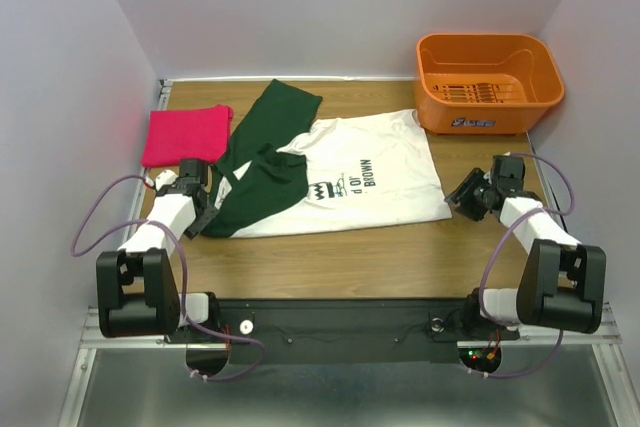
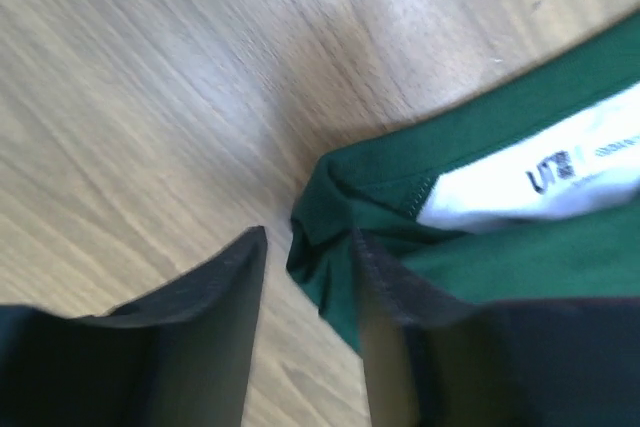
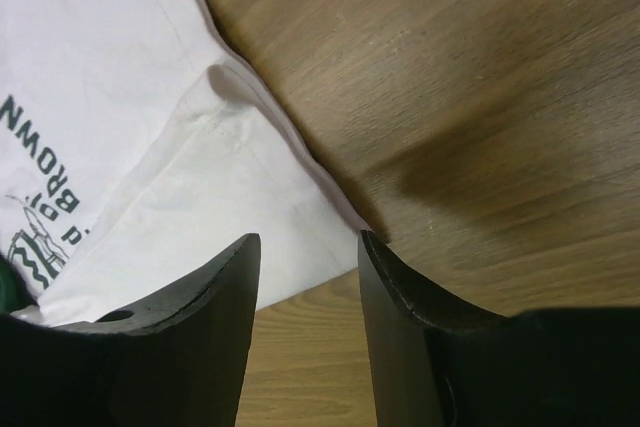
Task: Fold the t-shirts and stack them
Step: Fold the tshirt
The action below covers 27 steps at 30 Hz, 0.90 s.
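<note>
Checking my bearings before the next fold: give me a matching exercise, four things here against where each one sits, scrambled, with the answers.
1 pink shirt
2 white shirt
3 basket
4 right end effector

A far right corner of the table
B folded, far left
C open, over the white shirt's corner
D spread out mid-table

Pairs: 1-B, 2-D, 3-A, 4-C

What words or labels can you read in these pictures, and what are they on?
"BROWN", beside a cut-off fragment like "d OF": printed on the white t-shirt.
"UT": on the neck label inside the green collar; its smaller text is blurred.
Sticker on the orange basket: too small to read.
</note>
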{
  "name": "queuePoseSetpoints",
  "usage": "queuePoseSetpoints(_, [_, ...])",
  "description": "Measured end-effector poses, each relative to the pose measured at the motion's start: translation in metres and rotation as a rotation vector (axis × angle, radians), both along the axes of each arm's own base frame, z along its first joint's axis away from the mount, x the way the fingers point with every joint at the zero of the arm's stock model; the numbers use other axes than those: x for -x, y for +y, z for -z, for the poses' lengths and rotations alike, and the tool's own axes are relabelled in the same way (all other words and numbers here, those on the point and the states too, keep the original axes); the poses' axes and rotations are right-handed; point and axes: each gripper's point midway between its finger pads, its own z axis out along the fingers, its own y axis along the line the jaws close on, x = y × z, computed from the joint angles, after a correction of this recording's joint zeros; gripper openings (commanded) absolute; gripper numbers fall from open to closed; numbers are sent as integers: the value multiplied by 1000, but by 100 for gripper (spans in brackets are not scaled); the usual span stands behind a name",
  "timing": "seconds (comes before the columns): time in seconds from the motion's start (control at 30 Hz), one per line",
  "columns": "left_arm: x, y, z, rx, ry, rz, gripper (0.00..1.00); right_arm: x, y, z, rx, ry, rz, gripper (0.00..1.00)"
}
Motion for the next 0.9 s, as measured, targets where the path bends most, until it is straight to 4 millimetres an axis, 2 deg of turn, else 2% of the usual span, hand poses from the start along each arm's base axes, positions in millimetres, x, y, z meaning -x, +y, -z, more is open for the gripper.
queuePoseSetpoints(0.07, [-1,1,-14,-4,-47,7,65,-1,-2,-11,9,-36,3,47])
queuePoseSetpoints(0.13, [-2,0,-27,-2,-97,15,66,-2,-2,-18,13,-58,1,43])
queuePoseSetpoints(0.17, [-3,-1,-33,2,-120,20,65,-3,-1,-22,11,-69,-1,38])
queuePoseSetpoints(0.23, [-5,-7,-45,19,-170,37,61,-3,2,-23,0,-74,-15,34])
queuePoseSetpoints(0.37, [-11,-39,-56,76,-229,144,55,0,8,-12,-38,-30,-40,32])
queuePoseSetpoints(0.43, [-16,-62,-52,121,-229,214,52,2,10,-5,-52,-2,-45,31])
queuePoseSetpoints(0.57, [-22,-88,-32,173,-176,280,51,7,12,11,-64,52,-43,31])
queuePoseSetpoints(0.67, [-22,-92,-10,182,-132,279,51,15,11,24,-61,92,-31,31])
queuePoseSetpoints(0.77, [-11,-90,15,179,-70,259,51,16,9,27,-57,82,-12,32])
queuePoseSetpoints(0.9, [-13,-91,14,192,-115,240,51,19,10,27,-65,58,13,32])
